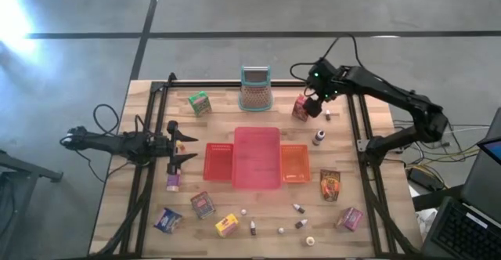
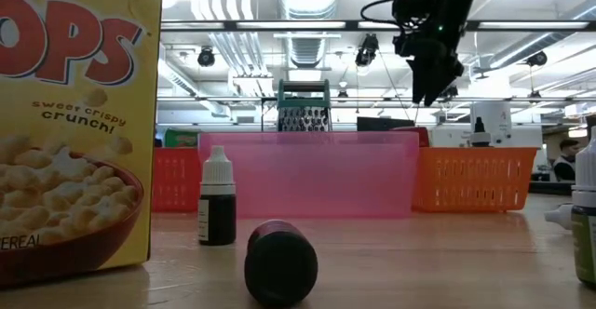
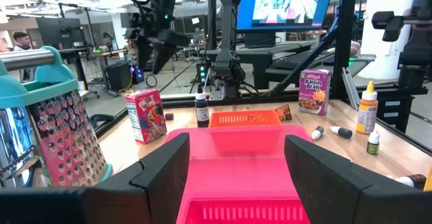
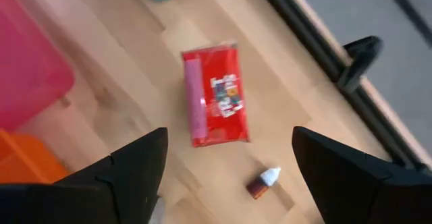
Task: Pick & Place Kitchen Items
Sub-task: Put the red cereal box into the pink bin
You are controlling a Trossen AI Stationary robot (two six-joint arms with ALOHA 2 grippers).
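Red box (image 1: 300, 108) on the worktop (image 1: 368, 166), right hand (image 1: 314, 108) open above it

The red box stands at the far right of the worktop, right of the teal-rimmed grater (image 1: 255, 88) — the right hand hangs over it with its fingers (image 4: 135, 166) spread wide and nothing between them. A small white-capped bottle (image 4: 262, 181) lies just beside the box, another bottle (image 1: 318, 138) stands a little nearer, by the orange tray (image 1: 295, 164). The pink tray (image 1: 257, 157) sits mid-worktop with a red tray (image 1: 218, 162) on its left. Other boxes and tiny bottles are scattered along the near edge; a green box (image 1: 199, 102) stands far left. The left hand (image 1: 188, 147) waits at the left side, level with the trays — open, holding nothing.
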